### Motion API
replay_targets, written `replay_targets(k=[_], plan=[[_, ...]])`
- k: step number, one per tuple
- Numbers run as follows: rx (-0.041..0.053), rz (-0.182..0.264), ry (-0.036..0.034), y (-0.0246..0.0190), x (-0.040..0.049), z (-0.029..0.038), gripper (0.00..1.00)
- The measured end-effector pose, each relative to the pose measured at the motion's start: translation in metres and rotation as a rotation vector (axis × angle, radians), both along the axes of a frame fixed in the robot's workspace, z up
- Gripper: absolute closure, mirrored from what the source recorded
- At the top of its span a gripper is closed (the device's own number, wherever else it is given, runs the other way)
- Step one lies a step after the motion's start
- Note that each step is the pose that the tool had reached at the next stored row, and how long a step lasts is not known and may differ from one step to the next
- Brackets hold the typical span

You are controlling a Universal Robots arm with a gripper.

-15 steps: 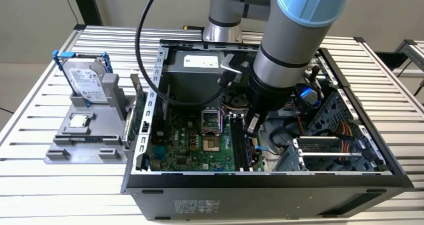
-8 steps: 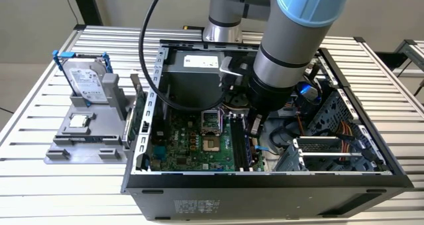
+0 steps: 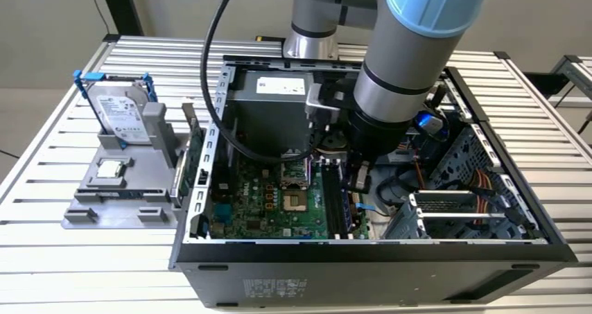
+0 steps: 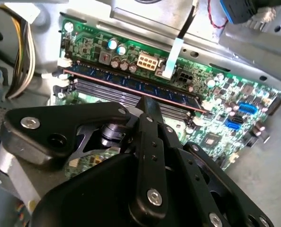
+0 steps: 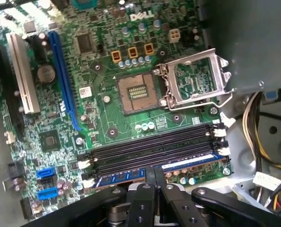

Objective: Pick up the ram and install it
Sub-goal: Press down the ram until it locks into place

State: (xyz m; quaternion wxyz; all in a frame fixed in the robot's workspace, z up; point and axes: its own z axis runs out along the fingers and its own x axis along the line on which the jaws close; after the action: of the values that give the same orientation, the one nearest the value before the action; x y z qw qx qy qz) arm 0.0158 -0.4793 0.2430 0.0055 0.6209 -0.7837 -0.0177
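Note:
The ram (image 5: 117, 178), a long blue stick with black chips, lies along the outermost memory slot of the green motherboard (image 5: 98, 118); it also shows in the second wrist view as the ram (image 4: 117, 80). My gripper (image 5: 154, 172) sits over the stick's middle, its two black fingers (image 5: 146, 189) drawn close together above it, shut on nothing. In the exterior view the gripper (image 3: 357, 182) reaches down inside the open computer case (image 3: 370, 255). The other memory slots (image 5: 150, 149) beside the stick are bare.
The processor socket (image 5: 136, 92) stands open with its metal lid (image 5: 192, 80) raised. Cable bundles (image 4: 22, 52) hang near the slots. Outside the case, on the exterior view's left, a grey holder (image 3: 83, 213) carries a hard drive (image 3: 120, 116) and a small square chip (image 3: 111, 167).

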Motion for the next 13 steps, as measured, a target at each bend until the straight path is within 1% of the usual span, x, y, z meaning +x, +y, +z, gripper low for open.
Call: replay_targets(k=[5, 13], plan=[[0.0001, 0.075, -0.0011, 0.0, 0.0, -0.0001, 1.0], [0.0002, 0.166, -0.002, 0.0, 0.0002, -0.0007, 1.0]])
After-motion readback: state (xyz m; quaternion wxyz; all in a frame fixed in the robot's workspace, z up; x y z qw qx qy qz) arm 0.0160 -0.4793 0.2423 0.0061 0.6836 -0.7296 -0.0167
